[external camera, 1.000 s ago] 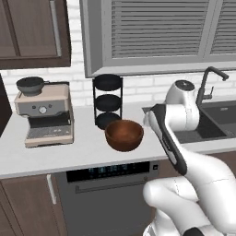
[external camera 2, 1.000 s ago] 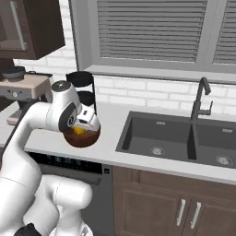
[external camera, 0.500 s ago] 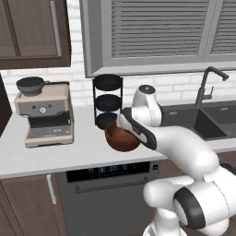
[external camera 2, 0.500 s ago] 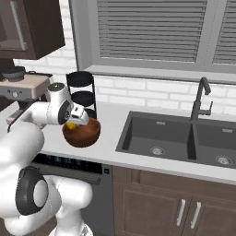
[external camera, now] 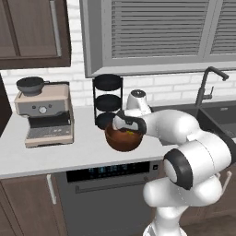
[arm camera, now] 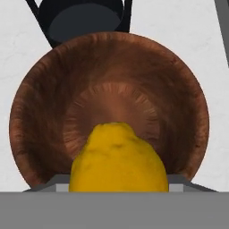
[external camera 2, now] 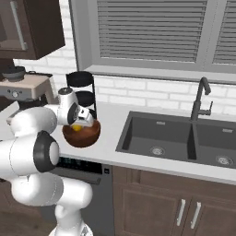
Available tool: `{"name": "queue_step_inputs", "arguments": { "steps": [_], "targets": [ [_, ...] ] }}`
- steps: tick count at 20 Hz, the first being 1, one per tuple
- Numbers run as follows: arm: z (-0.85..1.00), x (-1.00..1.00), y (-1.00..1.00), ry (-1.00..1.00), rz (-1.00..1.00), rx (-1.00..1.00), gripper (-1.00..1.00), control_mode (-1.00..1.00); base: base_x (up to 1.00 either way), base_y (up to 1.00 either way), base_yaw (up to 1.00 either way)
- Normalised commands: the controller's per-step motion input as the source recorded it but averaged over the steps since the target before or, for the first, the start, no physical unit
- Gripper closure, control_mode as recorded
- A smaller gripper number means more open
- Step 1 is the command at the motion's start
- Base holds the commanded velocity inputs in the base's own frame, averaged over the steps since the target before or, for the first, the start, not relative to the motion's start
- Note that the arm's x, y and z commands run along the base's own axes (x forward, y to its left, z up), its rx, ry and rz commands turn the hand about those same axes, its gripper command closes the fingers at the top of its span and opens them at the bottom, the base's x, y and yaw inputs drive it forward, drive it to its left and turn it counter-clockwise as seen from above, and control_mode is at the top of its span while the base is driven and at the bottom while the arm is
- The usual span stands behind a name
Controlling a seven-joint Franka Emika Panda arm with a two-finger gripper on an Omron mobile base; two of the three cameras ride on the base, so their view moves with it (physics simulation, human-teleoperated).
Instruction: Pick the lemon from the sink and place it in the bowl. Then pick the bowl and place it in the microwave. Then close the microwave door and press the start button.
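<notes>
Looking down along the gripper (arm camera: 118,190), the hand view shows the lemon (arm camera: 118,159) clamped between the jaws directly above the bowl (arm camera: 44,112), whose grained brown interior holds nothing else. Its long axis runs up the picture, across the camera's view. Both base views show what the hand view lacks: the bowl (external camera: 123,139) standing on the counter (external camera: 69,152) before a black tiered rack (external camera: 107,99), and the double sink (external camera 2: 184,140) well apart to the right.
</notes>
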Motion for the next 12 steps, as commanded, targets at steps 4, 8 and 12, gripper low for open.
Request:
{"name": "queue_step_inputs", "arguments": {
  "steps": [4, 8, 12],
  "targets": [
    [-0.04, 0.00, 0.00, 0.00, 0.00, 0.00, -1.00, -1.00, 0.00, 0.00, 0.00],
    [0.16, 0.00, 0.00, 0.00, 0.00, 0.00, -1.00, -1.00, 0.00, 0.00, 0.00],
    [0.20, 0.00, -0.04, 0.00, 0.00, 0.01, -1.00, -1.00, 0.00, 0.00, 0.00]
  ]
}}
